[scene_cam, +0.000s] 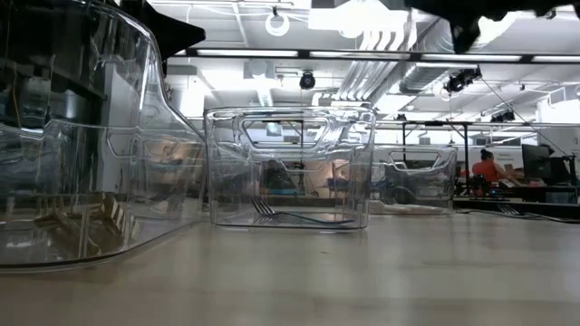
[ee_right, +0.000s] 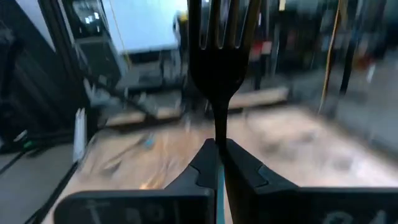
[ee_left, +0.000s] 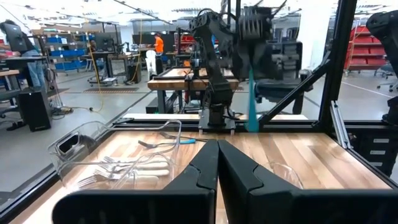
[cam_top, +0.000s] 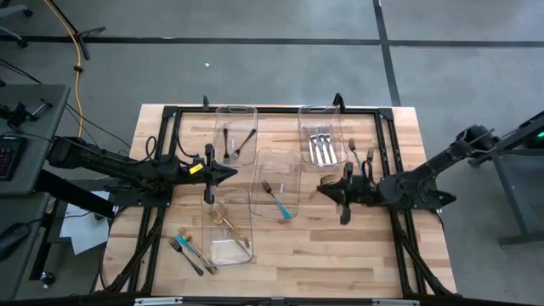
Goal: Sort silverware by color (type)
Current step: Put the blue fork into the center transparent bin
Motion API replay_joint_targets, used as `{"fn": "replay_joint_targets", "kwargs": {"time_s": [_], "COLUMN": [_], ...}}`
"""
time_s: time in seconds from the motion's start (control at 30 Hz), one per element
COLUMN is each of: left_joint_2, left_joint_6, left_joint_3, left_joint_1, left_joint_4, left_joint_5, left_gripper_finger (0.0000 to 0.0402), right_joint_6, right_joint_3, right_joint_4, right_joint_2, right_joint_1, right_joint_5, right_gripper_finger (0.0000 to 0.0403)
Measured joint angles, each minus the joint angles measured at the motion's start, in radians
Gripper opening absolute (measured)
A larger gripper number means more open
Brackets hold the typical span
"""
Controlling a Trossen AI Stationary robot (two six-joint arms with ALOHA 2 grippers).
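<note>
Four clear bins stand on the wooden table. The far left bin [cam_top: 236, 134] holds black utensils and the far right bin [cam_top: 321, 136] holds silver forks. A teal-handled fork lies in the middle bin [cam_top: 276, 183], and the near left bin [cam_top: 228, 228] holds gold pieces. My right gripper [cam_top: 327, 185] hovers just right of the middle bin, shut on a teal-handled fork [ee_right: 217, 43]. My left gripper [cam_top: 231, 172] is shut with nothing in it, level above the table between the two left bins. My right gripper pinches the fork's thin neck [ee_right: 219, 134], between tines and handle, between its two fingers. The fingers point level toward the table's left and lie across the fork. The fork stands upright, tines up, its teal handle [ee_left: 252, 106] hanging below, clear of the table.
Several loose utensils [cam_top: 191, 249] lie on the table near the front left, beside the gold bin. Two more forks [cam_top: 361, 155] lie right of the silver bin. A black frame [cam_top: 272, 109] runs around the table. People and workbenches show in the room beyond.
</note>
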Motion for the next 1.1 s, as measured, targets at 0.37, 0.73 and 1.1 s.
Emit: {"fn": "replay_joint_targets", "kwargs": {"time_s": [0.37,0.73,1.1], "left_joint_2": [0.000,0.000,0.000], "left_joint_6": [-0.024,0.033,0.034], "left_joint_3": [0.001,0.001,0.001], "left_joint_1": [0.000,0.000,0.000], "left_joint_4": [0.127,0.127,0.127], "left_joint_5": [0.008,0.002,0.000], "left_gripper_finger": [0.0001,0.0001,0.0001], "right_joint_6": [-0.121,-0.127,0.066], "right_joint_3": [0.001,0.001,0.090], "right_joint_4": [0.104,0.091,0.016], "right_joint_2": [0.016,0.041,0.102], "right_joint_1": [-0.229,-0.258,-0.265], "right_joint_5": [-0.164,-0.172,-0.140], "right_gripper_finger": [0.0003,0.0003,0.0003]}}
